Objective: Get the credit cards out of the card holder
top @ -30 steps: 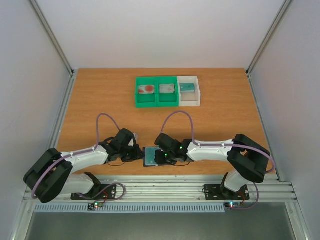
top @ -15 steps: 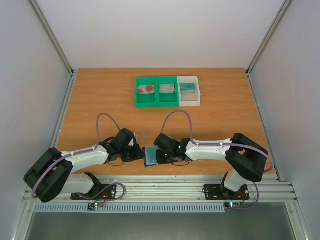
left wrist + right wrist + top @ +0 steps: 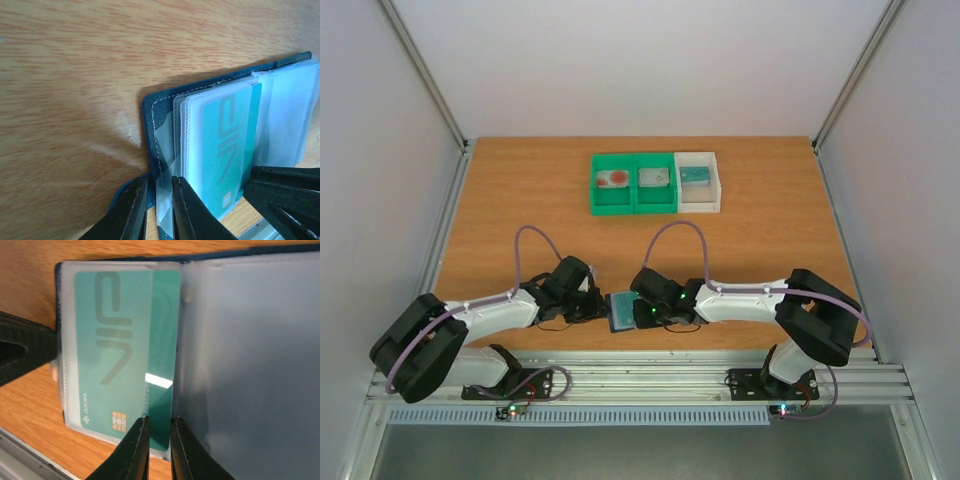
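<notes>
The holder [image 3: 620, 313] lay open on the worktop [image 3: 520, 200] close to the middle of its near edge, between the two grippers, which met over it from either side. The left gripper [image 3: 159, 184] was almost together, clamped on the holder's left edge, with the stitched blue cover and a flap of clear sleeve pinched between its fingers. A stack of clear sleeves fanned up off the cover, and the top one carried a teal card [image 3: 120, 340] printed with large letters and a gold chip. A strip of the teal card stuck out of the sleeve's mouth toward the holder's fold, bare and glossy. The right gripper [image 3: 159, 422] was closed to a narrow gap on the near end of that bare strip. The holder's right panel, under cloudy clear plastic, lay beside the teal card. Well apart, toward the far edge, a green bin [image 3: 633, 208] with two compartments stood touching a white bin [image 3: 700, 205] on its right. The green bin's left compartment held a pale card [image 3: 614, 179] with a red blotch, its right compartment a grey card [image 3: 653, 177], and the white bin a second teal card [image 3: 695, 175].
</notes>
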Controlling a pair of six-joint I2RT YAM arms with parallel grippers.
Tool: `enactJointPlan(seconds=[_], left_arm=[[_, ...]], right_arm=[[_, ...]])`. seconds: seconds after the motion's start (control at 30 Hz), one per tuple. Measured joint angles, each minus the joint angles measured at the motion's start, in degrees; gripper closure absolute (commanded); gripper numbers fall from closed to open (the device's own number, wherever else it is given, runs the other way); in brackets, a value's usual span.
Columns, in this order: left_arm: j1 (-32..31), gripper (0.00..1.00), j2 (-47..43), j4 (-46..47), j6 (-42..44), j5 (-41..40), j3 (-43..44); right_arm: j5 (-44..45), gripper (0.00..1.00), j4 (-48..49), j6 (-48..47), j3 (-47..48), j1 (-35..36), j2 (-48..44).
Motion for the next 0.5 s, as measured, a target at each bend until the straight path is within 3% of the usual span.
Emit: enactJointPlan(seconds=[0.27, 0.5], left_arm=[[0.00, 0.83, -0.02, -0.68, 0.02, -0.35, 0.31], [0.00, 0.84, -0.04, -0.87, 0.02, -0.55, 0.35]], right_arm=[[-1.20, 0.81, 3.43, -0.66, 0.50, -0.07, 2.10], [-1.25, 0.85, 4.59, -0.70, 0.50, -0.13, 2.64]])
